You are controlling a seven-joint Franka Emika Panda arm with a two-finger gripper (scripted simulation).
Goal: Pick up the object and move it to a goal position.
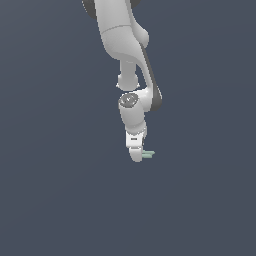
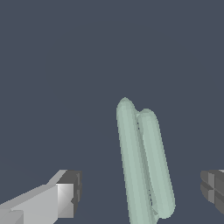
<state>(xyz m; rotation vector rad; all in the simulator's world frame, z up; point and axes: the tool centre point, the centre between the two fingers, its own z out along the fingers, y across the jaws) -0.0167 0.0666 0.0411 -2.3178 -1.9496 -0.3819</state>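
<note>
- In the exterior view you see the arm [image 1: 125, 45] reaching down from the top of the frame, wrist pointing down over a plain dark grey-blue ground [image 1: 50, 190]
- The gripper [image 1: 137, 155] sits at the low end of the arm, and the object [image 1: 148, 154] pokes out from its tip toward the exterior view's right
- In the wrist view you see the object [image 2: 144, 166] as two pale green rounded bars lying side by side and touching, one reaching a little further than the other
- The object lies between the two fingers [image 2: 70, 192], with open gaps on both sides, so the jaws stand wide and grip nothing
- It sits nearer the middle than either pad, tilted slightly off the line of the fingers
- You probably have the gripper low over the object, but neither view shows clearly whether the fingertips reach the ground
</note>
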